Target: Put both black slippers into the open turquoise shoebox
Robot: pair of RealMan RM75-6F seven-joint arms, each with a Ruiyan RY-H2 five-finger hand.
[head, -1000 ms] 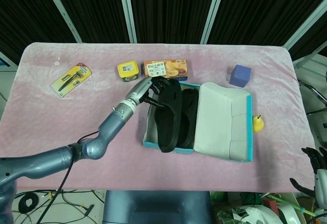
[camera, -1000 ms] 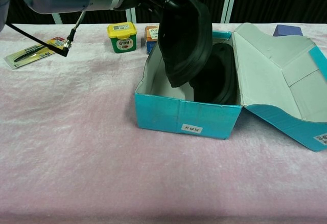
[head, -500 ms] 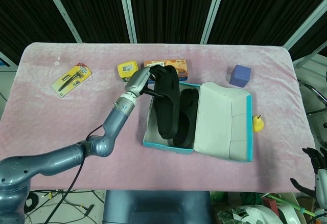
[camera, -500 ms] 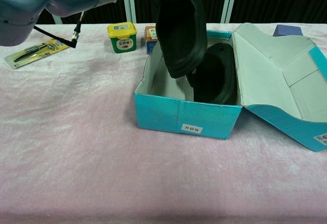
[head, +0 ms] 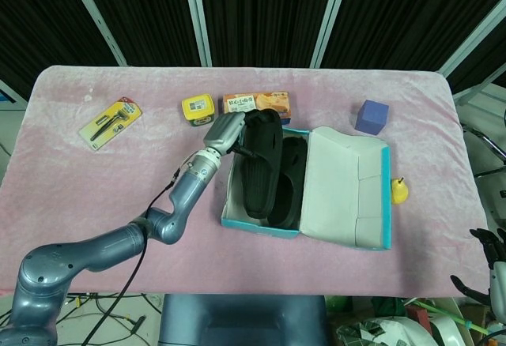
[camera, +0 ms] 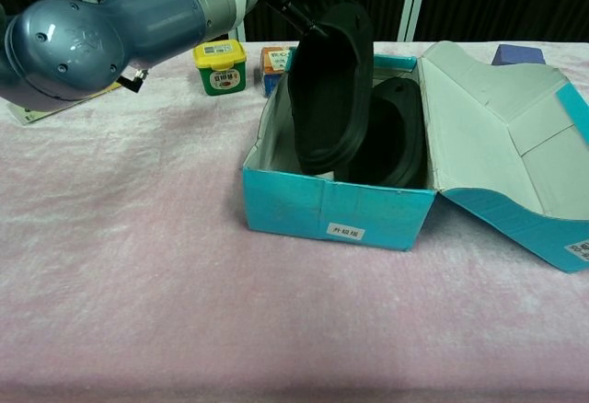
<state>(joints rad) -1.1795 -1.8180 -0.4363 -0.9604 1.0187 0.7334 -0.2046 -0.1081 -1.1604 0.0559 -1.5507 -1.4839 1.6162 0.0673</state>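
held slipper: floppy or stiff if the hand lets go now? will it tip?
Probably fairly stiff: the held slipper keeps its shape, gripped at one end by the left hand. It stands steeply tilted, its low end inside the shoebox, so on release it likely drops in beside the second slipper. Looks light.

The small white label on the turquoise shoebox front carries print too small to read.

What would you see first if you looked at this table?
The left robot hand stands out first: it holds a black slipper tilted over the left side of the open turquoise shoebox in the middle of the pink table. A second black slipper already lies inside the box, beside the held one.
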